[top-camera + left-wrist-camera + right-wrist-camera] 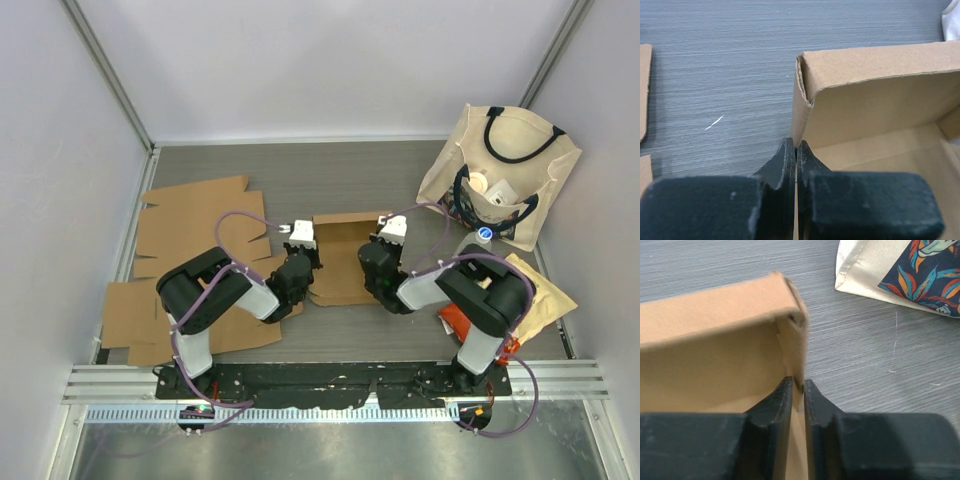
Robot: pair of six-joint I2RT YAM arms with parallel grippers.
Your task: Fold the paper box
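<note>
Cardboard box point(880, 65): brown, matt, fuzzy at the cut edges. Grey counter point(715, 60): wood-grain streaks, dull finish, a few pale scratches. Black plastic on left claw point(796, 145) and right claw point(797, 382): matt, dusty, scuffed. Cream cloth bag point(865, 265): slight sheen, printed patch. Flat sheets point(190, 225): same matt cardboard.

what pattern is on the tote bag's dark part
Orange and teal leaves on navy; tote bag shows best in right wrist view.

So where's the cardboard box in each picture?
Top external: cardboard box in the middle of the grey table.
Left wrist: right side, left tool pinching its wall.
Right wrist: left side, right tool pinching its wall.
Shared landmark: the grey table, under the box in all three.
</note>
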